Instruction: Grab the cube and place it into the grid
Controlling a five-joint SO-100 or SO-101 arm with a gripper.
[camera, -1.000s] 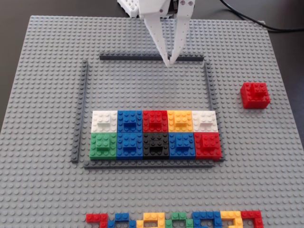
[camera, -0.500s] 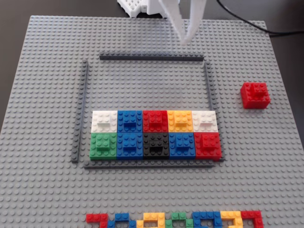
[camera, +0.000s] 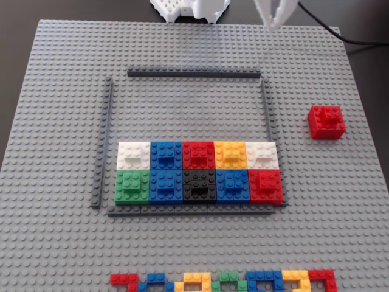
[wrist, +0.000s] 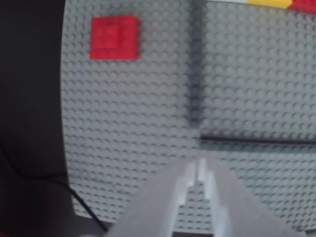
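The red cube (camera: 326, 121) stands alone on the grey baseplate, right of the grid in the fixed view; it also shows in the wrist view (wrist: 114, 37) at the upper left. The grid (camera: 194, 74) is a frame of dark-grey strips; its far right corner shows in the wrist view (wrist: 196, 79). Its near half holds two rows of coloured blocks (camera: 199, 170). My gripper (camera: 271, 24) is blurred, high above the baseplate's far edge, beyond the grid's far right corner. In the wrist view the gripper (wrist: 197, 165) has its tips together, empty, well short of the cube.
The light-grey baseplate (camera: 55, 91) covers the table. A thin multicoloured strip (camera: 225, 281) lies at the near edge. A black cable (camera: 358, 40) runs off the far right corner, also in the wrist view (wrist: 84, 207). The arm's white base (camera: 188, 9) stands at the far edge.
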